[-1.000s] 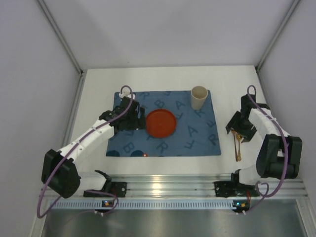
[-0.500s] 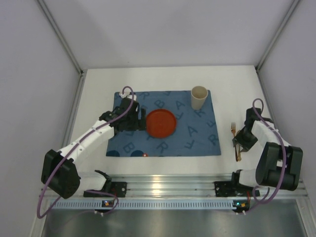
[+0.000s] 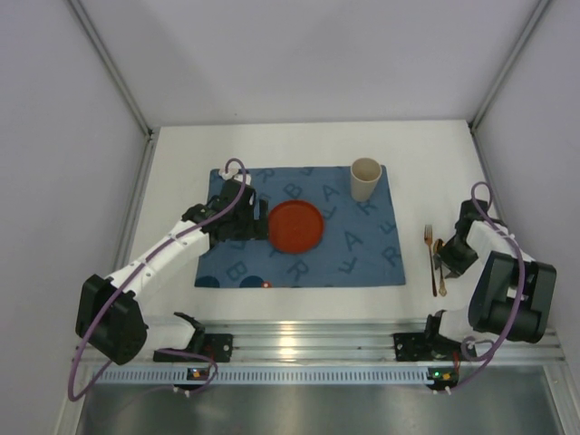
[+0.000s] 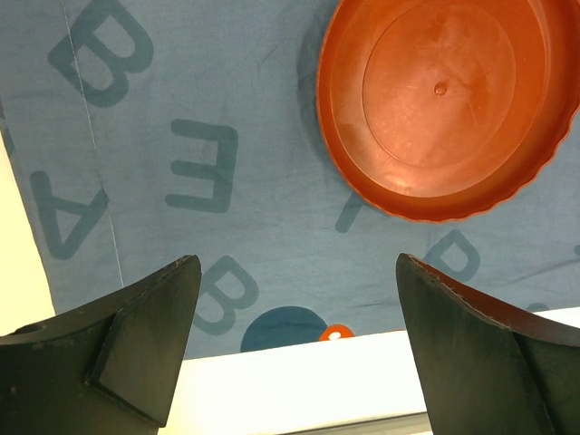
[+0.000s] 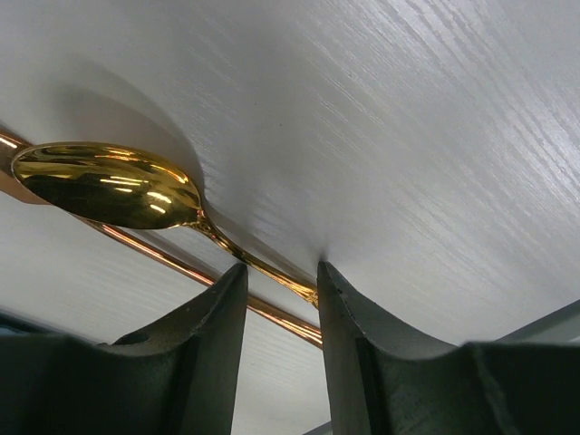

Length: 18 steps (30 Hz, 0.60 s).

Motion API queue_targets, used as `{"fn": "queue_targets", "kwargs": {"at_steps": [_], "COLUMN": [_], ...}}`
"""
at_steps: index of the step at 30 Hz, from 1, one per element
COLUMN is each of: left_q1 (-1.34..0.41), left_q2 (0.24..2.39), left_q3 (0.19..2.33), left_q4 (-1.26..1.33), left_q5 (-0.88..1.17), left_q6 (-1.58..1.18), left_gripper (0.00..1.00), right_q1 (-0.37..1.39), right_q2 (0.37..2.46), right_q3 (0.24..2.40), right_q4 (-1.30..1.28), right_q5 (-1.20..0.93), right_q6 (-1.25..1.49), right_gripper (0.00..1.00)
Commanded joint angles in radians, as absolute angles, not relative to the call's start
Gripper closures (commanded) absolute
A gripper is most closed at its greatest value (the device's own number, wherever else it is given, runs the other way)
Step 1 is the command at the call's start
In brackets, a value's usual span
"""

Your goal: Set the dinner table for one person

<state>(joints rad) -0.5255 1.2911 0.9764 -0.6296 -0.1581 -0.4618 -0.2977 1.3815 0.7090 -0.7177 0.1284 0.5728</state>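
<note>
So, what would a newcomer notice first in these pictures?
Probably the blue lettered placemat on the white table, with a red plate at its centre and a beige cup on its far right corner. Then the gold spoon right of the mat, its handle between the fingers of the right gripper.

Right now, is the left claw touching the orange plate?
Apart. The left wrist view shows a strip of blue mat between the left claw and the plate.
</note>
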Motion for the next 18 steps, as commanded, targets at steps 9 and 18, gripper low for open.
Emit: {"fn": "queue_targets", "kwargs": {"at_steps": [9, 18], "left_q1": [-0.522, -0.523], "left_q2": [1.29, 1.298], "left_q3": [0.977, 0.996], "left_q4": [-0.62, -0.652], "left_q5": [-0.16, -0.184], "left_q6": [-0.472, -0.466], "left_gripper": [0.06, 0.06], "right_q1": [-0.31, -0.304], "right_q2": [1.489, 1.627], "right_q3": [0.747, 0.781], "right_q4": [-0.612, -0.546], "right_q5": [0.089, 0.1], "right_q6": [0.552, 0.525], "right_gripper": [0.67, 0.84]}}
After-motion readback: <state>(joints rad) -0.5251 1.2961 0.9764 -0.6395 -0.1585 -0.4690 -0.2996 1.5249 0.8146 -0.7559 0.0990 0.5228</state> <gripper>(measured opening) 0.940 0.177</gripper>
